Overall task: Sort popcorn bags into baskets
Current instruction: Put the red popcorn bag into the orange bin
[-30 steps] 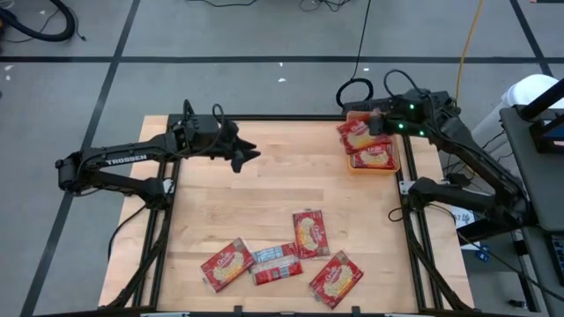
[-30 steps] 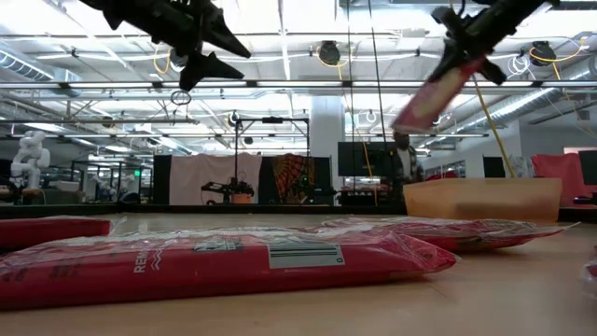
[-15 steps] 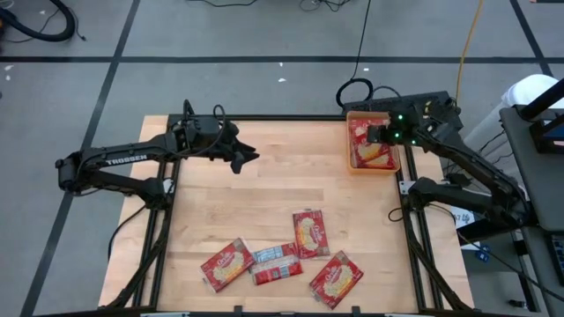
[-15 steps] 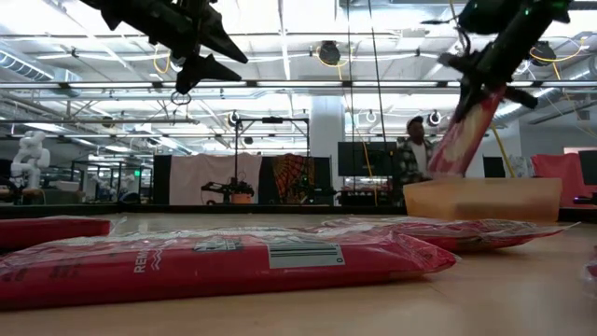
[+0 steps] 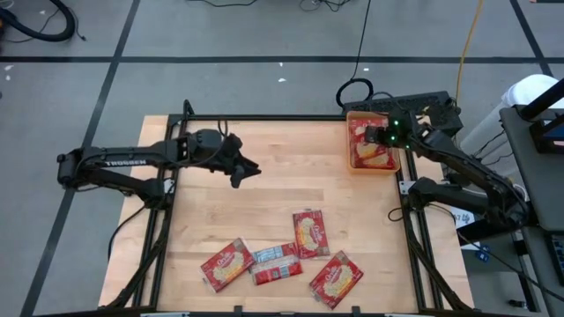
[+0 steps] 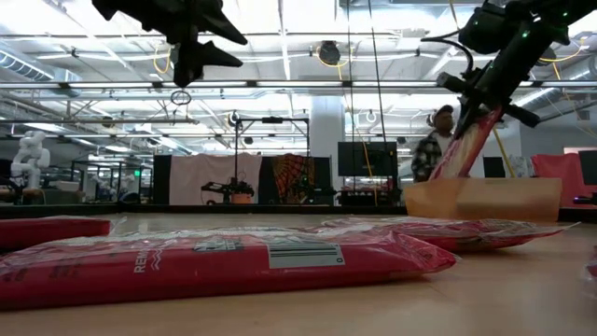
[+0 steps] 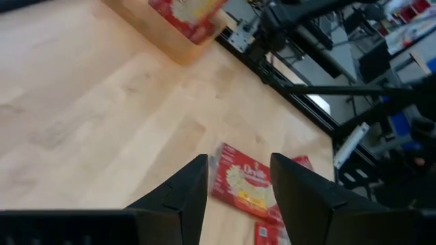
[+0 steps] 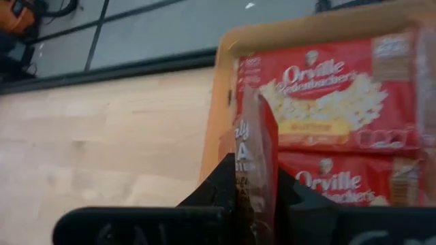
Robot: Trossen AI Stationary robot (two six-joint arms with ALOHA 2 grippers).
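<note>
My right gripper [image 6: 478, 105] is shut on a red popcorn bag [image 6: 459, 151] over the orange basket [image 6: 485, 199] at the table's far right; it also shows in the high view [image 5: 377, 136]. Two more bags [image 8: 334, 88] lie flat in the basket [image 5: 352, 164]. Several bags lie flat on the table near its front edge, among them one red side up [image 5: 308, 233] and one with its pale reverse up [image 5: 275, 262]. My left gripper [image 5: 248, 169] is open and empty, high above the table's far middle; its own view looks down between its fingers [image 7: 238, 197] at a bag [image 7: 244, 182]. My right gripper pinches the bag's upper end [image 8: 256, 146] between its two fingers, which come from above, slanting down. The bag is edge-on to the wrist camera. It hangs below the fingers, steeply tilted, and its lower end [image 6: 446, 174] dips behind the basket's wall.
Bare wood lies between the basket and the bags near the front edge [image 5: 264, 202]. A black frame rail [image 5: 405, 189] runs along the table's right side. A person [image 6: 431, 149] stands in the room beyond the table.
My right gripper has carried the bag toward the table's right edge and down over the basket. The bag has swung from a shallow slant to nearly upright, its lower end now inside the basket. My left gripper has moved a little toward the table's near edge.
</note>
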